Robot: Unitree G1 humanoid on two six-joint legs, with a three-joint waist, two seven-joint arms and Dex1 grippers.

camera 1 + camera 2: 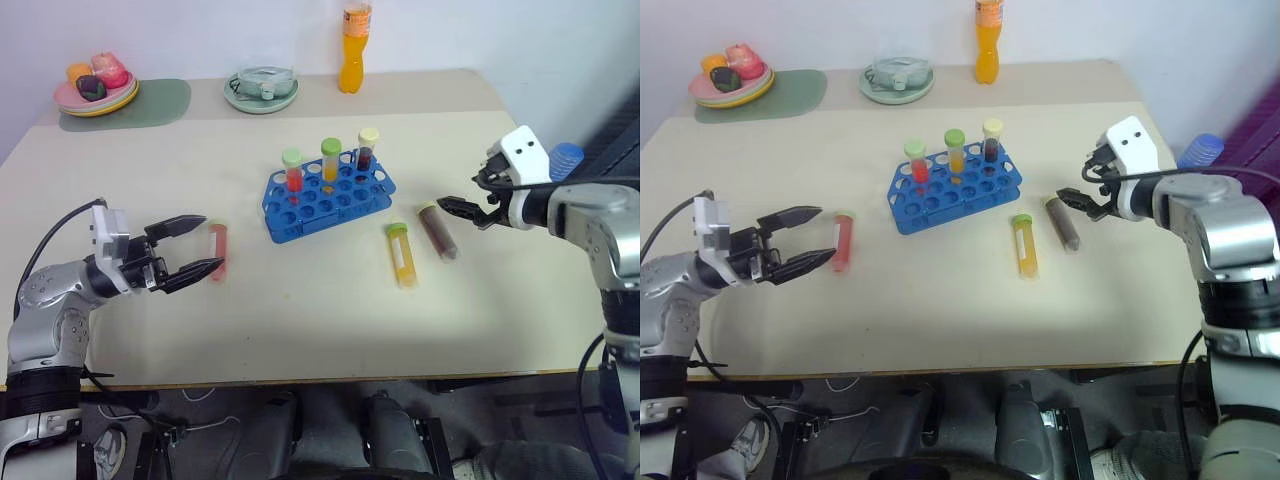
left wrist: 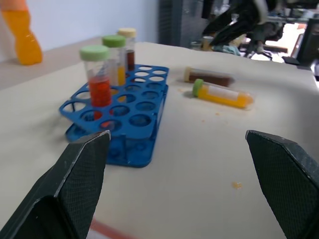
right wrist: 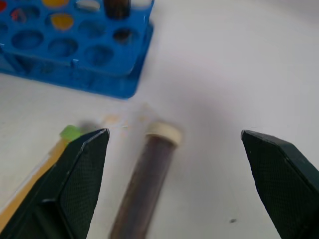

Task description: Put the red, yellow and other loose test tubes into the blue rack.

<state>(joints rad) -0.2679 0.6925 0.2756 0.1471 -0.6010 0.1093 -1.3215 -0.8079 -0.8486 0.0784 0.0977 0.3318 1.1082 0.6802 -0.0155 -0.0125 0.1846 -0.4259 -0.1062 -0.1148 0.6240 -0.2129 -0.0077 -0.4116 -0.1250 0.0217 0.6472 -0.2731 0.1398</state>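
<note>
Our right gripper (image 1: 458, 207), jaws spread, hovers at the brown tube (image 1: 438, 231); next we lower, pinch it, and carry it to the blue rack (image 1: 328, 195).

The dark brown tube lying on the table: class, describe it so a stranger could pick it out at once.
Start at the blue rack in the middle of the table. To its right lie two loose tubes side by side. The dark brown tube is the farther right one, cream-capped, unlike its green-capped yellow neighbour.

Brown tube (image 2: 132, 107) between spread fingers (image 2: 75, 189)
</note>
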